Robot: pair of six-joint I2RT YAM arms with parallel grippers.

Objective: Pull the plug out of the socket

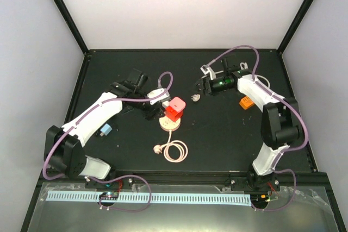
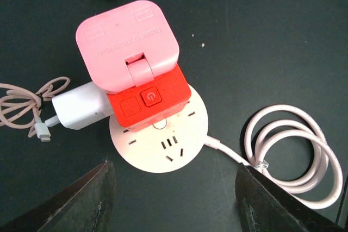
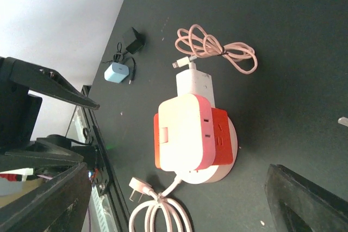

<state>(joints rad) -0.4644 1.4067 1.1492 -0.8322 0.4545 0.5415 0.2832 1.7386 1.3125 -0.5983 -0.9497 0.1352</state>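
Left wrist view: our left gripper (image 2: 175, 191) is spread and empty above the socket (image 2: 155, 104) mid-table, with the white plug (image 2: 81, 110) in its side. Our right gripper (image 3: 176, 196), spread too, hovers right, probably ready to brace.

Clear approach above the red-and-pink socket stack (image 2: 152, 99) — white charger (image 2: 79, 110) one side, coiled cord (image 2: 253, 148) the other

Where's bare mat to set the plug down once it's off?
Free: the black mat between the coiled white cable and the right arm's base; also the mat's far-left edge. Crowded: around the red-and-pink socket stack, with the left claw and small white plug close by.
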